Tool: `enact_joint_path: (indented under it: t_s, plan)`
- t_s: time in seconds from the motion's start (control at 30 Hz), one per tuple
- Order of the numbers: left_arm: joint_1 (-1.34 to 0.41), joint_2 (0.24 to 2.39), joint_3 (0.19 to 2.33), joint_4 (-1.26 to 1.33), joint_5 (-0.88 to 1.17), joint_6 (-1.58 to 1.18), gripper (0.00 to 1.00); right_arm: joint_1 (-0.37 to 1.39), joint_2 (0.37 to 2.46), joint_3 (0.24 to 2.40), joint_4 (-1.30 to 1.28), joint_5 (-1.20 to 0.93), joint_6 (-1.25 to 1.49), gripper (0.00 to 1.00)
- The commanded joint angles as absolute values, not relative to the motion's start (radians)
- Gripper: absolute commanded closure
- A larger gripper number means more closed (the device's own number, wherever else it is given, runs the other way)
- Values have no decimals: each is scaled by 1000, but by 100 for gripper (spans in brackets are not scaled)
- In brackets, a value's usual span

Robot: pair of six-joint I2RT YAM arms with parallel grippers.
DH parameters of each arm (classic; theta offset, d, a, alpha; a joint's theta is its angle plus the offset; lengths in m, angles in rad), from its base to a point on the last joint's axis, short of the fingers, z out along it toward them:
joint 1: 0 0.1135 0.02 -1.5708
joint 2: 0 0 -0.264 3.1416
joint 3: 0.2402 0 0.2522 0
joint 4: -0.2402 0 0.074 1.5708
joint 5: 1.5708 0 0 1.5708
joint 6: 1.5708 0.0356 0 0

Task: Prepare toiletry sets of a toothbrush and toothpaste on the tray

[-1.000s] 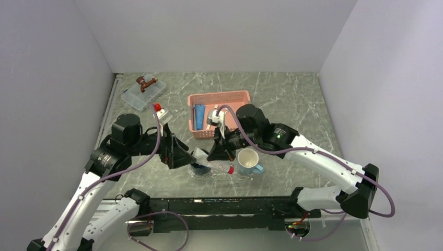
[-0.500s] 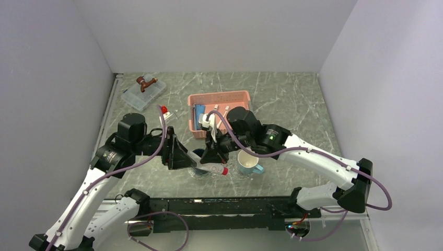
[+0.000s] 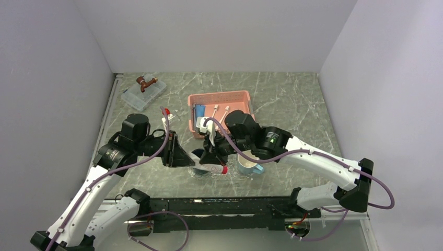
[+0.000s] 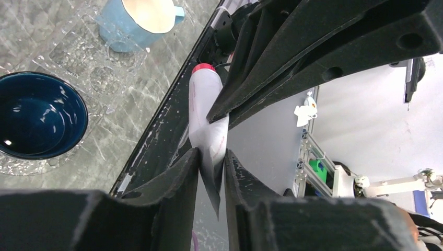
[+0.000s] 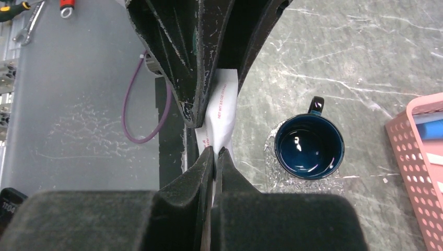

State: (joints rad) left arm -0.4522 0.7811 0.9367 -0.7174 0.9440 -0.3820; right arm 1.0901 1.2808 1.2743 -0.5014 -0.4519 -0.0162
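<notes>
One toothpaste (image 3: pixel 213 168) is pinched at once by the jaws of the left gripper (image 4: pixel 211 155), on its flat crimped tail, and by those of the right gripper (image 5: pixel 215 151), nearer the cap, apparently so it can be passed across without being dropped. It is held over the tray (image 3: pixel 233 175), cap toward 4 o'clock. Both toothbrushes (image 3: pixel 215 111) lie in the basket (image 3: pixel 219 95) at 12 o'clock.

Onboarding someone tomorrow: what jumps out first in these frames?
Both hands grip one red-capped toothpaste tube in mid-air at front centre: the left hand on its crimped tail, the right hand mid-body. Below, a dark blue mug sits on the clear tray, a light blue mug to its right; a pink basket stands behind.
</notes>
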Motion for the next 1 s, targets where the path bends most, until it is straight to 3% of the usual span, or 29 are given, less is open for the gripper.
enact_joint_path:
  t_s: [0.0,0.17,0.3,0.4,0.53,0.97]
  plan:
    - [-454,776,949,-674,990,-380,77,1101,1254,1311,-468,-414,-36,100]
    - [-454,782,942,-657,988,-392,100,1108,1250,1306,-467,-412,-38,100]
    - [-454,779,942,-636,982,-405,100,1108,1241,1296,-470,-396,-36,99]
    - [-454,781,948,-633,979,-404,100,1107,1226,1284,-475,-365,-32,69]
    - [-453,785,962,-647,962,-388,100,1108,1183,1266,-481,-289,-16,50]
    - [-510,877,1124,-803,746,-313,100,1091,1087,1249,-575,78,110,41]
